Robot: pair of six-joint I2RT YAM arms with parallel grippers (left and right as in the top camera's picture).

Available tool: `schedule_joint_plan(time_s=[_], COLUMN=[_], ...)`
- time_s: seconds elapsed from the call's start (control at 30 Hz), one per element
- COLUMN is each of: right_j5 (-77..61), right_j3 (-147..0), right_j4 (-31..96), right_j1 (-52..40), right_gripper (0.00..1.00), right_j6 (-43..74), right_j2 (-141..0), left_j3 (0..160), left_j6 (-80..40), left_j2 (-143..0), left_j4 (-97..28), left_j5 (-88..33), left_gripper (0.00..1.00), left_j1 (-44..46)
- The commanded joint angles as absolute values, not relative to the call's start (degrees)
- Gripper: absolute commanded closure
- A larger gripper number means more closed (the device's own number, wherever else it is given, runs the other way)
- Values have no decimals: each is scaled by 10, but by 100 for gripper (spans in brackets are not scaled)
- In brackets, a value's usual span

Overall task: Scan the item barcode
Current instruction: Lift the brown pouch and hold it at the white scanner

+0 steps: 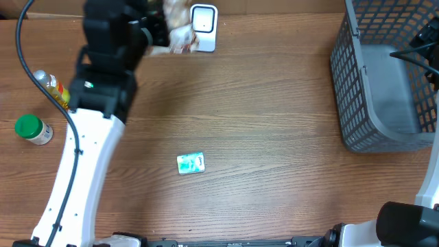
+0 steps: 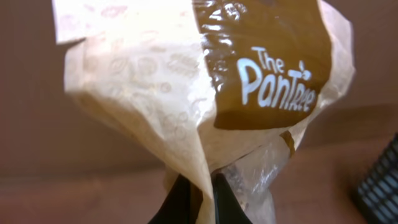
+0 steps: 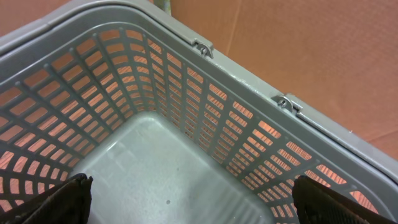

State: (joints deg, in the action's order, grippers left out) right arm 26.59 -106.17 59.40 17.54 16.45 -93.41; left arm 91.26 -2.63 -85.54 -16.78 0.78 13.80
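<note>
A beige and brown bread bag [image 2: 186,81] printed "The Pantree" fills the left wrist view, and my left gripper [image 2: 202,186] is shut on its crumpled lower edge. From overhead, the bag [image 1: 180,26] hangs at the table's far edge, right beside the white barcode scanner [image 1: 204,27], with the left gripper [image 1: 159,31] just to its left. No barcode shows on the bag. My right gripper [image 3: 193,202] is open over the inside of the grey basket [image 3: 186,93], with nothing between its fingers [image 3: 62,199].
The grey mesh basket [image 1: 363,89] stands at the right edge. A small green packet [image 1: 191,163] lies mid-table. A green-capped jar [image 1: 33,129] and a bottle with a yellow label [image 1: 53,87] are at the left. Brown cardboard lines the far edge.
</note>
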Motion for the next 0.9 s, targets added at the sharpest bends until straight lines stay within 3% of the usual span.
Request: schedule_joint_plan(time_s=[0.0, 0.13, 0.43, 0.6, 0.87], right_j5=[274, 274, 274, 274, 274], right_j3=[-1065, -1065, -1065, -1065, -1065], right_j4=[591, 591, 591, 591, 591], right_j1=[175, 175, 175, 175, 175], right_gripper=[0, 0, 0, 0, 0], right_j6=[162, 162, 162, 162, 162], right_j2=[-933, -933, -933, -933, -933], left_j3=[910, 910, 910, 910, 910], left_j6=[158, 302, 469, 560, 711], left_j2=[-884, -932, -1089, -1169, -1261], left_j4=[-138, -86, 132, 269, 359], left_j5=[151, 243, 355, 332, 204], left_gripper=[96, 96, 96, 95, 95], left_j1=[189, 235, 266, 269, 268])
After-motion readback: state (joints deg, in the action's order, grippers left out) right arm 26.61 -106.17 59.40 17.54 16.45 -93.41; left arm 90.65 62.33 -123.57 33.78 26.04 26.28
